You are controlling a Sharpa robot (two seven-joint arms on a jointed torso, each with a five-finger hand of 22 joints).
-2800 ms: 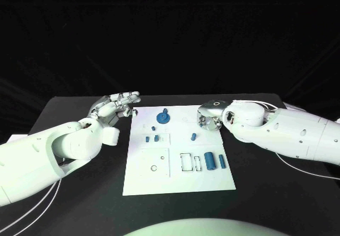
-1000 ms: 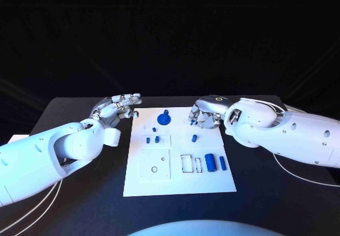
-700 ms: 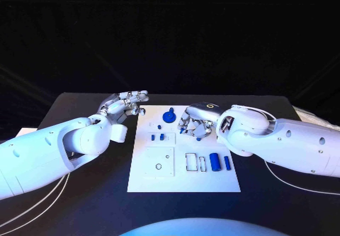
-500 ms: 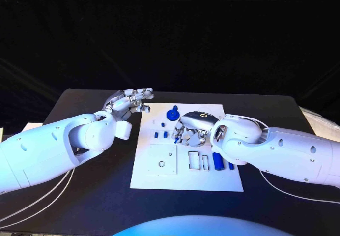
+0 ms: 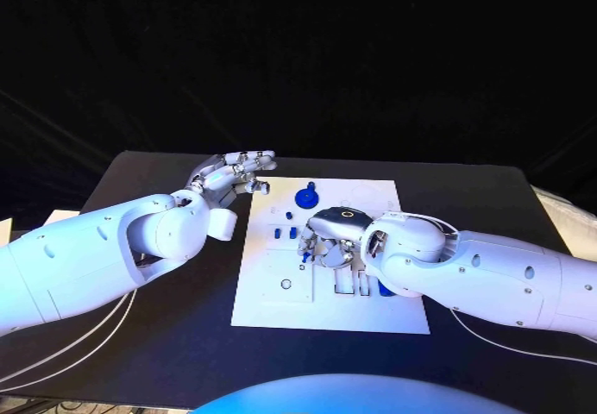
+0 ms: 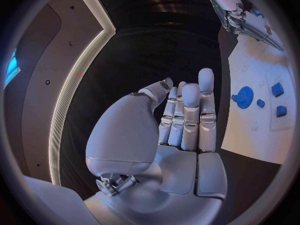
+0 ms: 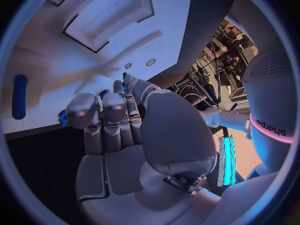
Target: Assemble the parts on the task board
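The white task board [image 5: 373, 194] lies mid-table. My right hand [image 5: 326, 244] hovers over its middle with the fingers curled, and a small blue peg [image 5: 304, 256] pinched at the fingertips points down at the board. Just left of it lie two small blue pieces [image 5: 285, 233]. A blue gear-like part [image 5: 304, 200] stands near the far edge and also shows in the left wrist view [image 6: 243, 97]. My left hand [image 5: 234, 177] is held open, fingers straight, off the board's far-left corner [image 6: 181, 120]. A long blue part [image 7: 20, 96] lies beside the right hand.
A raised white panel [image 5: 280, 280] with small holes takes up the board's near-left part. Rectangular slots [image 5: 342, 285] sit beside it, half under my right arm. Black table [image 5: 149, 336] surrounds the board on all sides.
My right hand has come from the board's far-right area to its middle, closer to me, and the blue peg has come along in its fingers. The left hand has hardly moved.
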